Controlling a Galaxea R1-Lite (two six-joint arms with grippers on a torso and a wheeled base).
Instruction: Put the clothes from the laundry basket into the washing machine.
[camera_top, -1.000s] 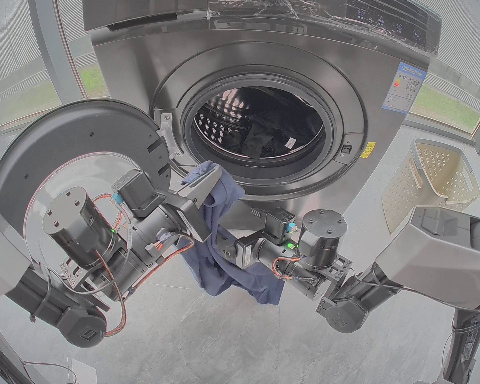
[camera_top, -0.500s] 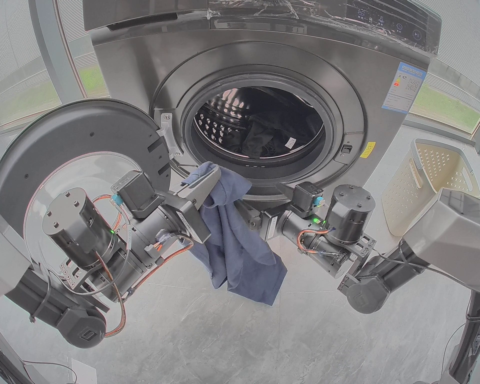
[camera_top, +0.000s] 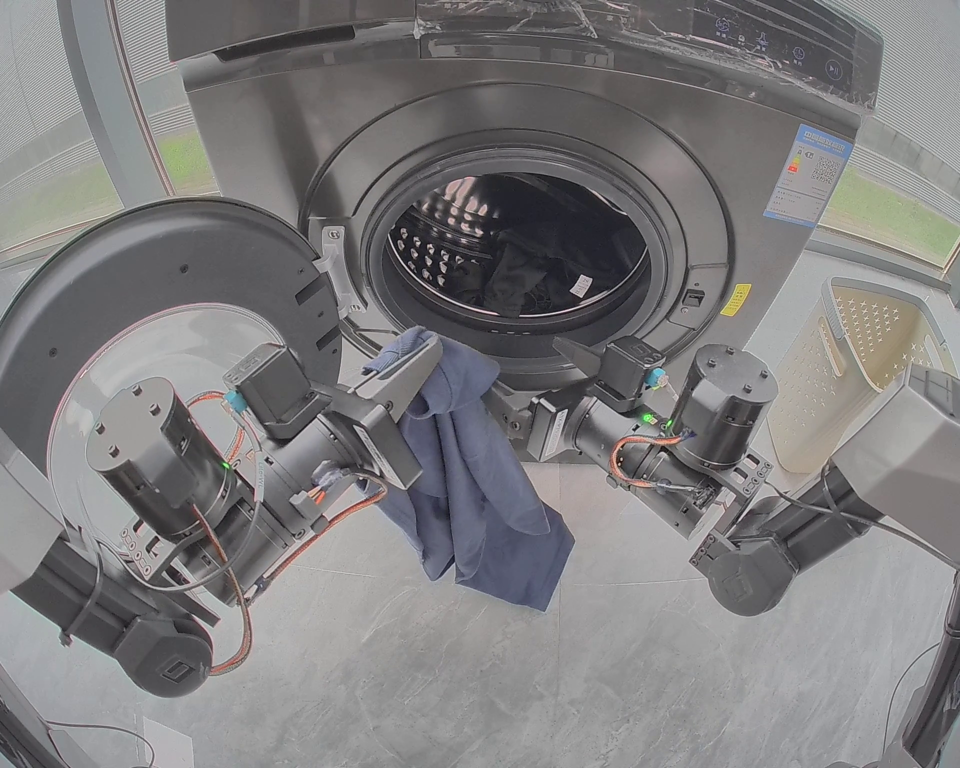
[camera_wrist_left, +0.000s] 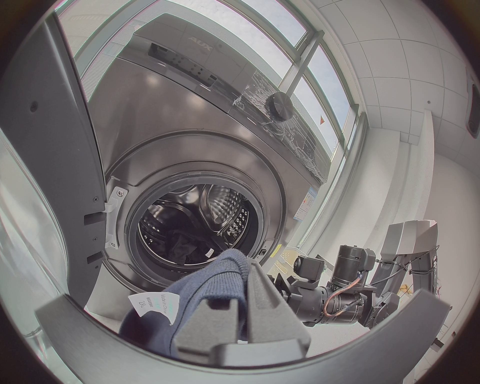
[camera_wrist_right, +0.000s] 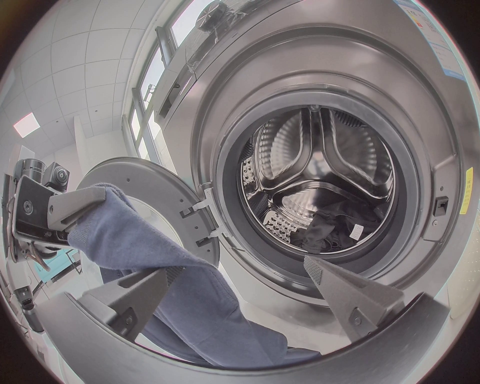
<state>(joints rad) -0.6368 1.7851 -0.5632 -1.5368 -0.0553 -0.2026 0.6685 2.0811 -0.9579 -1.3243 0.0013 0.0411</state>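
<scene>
Left jaws pinch the blue garment (camera_top: 480, 470) near the washing machine (camera_top: 620, 120) mouth so it hangs free; right jaws, spread, flank it, likely to gather slack.

Left claw (camera_top: 424, 352) raised, pinched closed on blue garment (camera_top: 482, 485); right claw (camera_wrist_right: 239, 266) beside it, fingers (camera_wrist_right: 350, 295) spread wide.

A blue garment (camera_top: 470, 470) hangs limp just below the open mouth of the steel-grey washing machine (camera_top: 560, 110); dark clothes (camera_top: 540, 270) lie inside its drum. The perforated cream laundry basket (camera_top: 860, 370) stands beside the machine, on its right
</scene>
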